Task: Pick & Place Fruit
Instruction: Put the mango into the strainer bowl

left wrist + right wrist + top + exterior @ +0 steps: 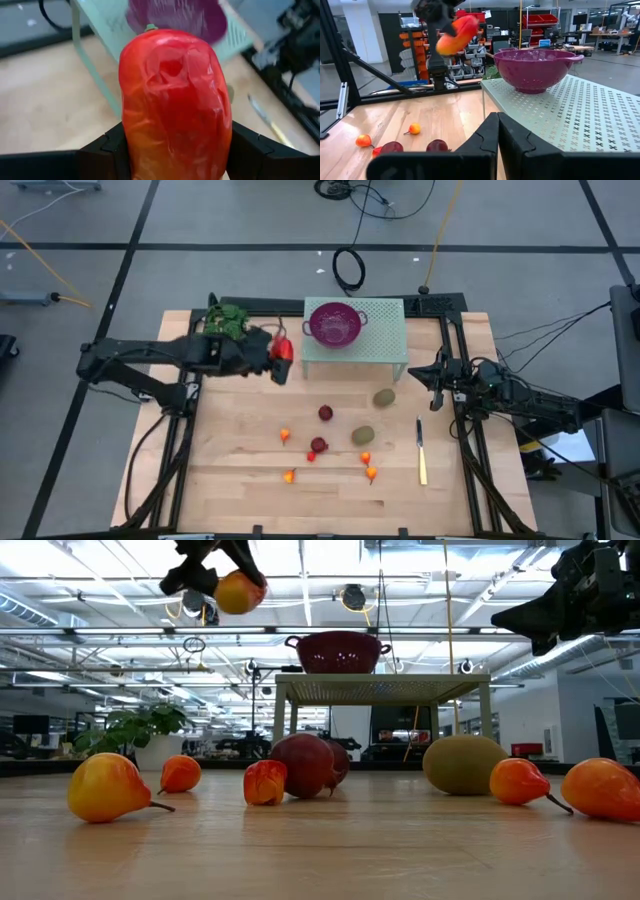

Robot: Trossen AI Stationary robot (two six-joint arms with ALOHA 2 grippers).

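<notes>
My left gripper (279,358) is up in the air just left of the light-green stand (390,330), shut on the longish orange-red fruit (175,100). The purple colander (335,323) sits on top of that stand. On the wooden table lie two brownish-green ovals (384,397) (362,436), two dark red balls (325,413) (318,445) and several tiny orange-red bits (285,435). My right gripper (497,132) hovers shut at the table's right side, near the stand's right leg, touching nothing. My left gripper pinches the longish orange-red fruit between its two fingers (107,147), one on each side of its paler orange end (150,160). The fingers come from the table's left and lie across the fruit. The fruit is lifted clear, tilted, its green-tipped end (149,28) toward the colander.
A slim yellowish knife (421,452) lies near the right edge. A leafy green sprig (228,320) sits at the far left corner behind the left arm. The stand's legs (396,372) reach the table near one oval. Bare wood lies along the near edge.
</notes>
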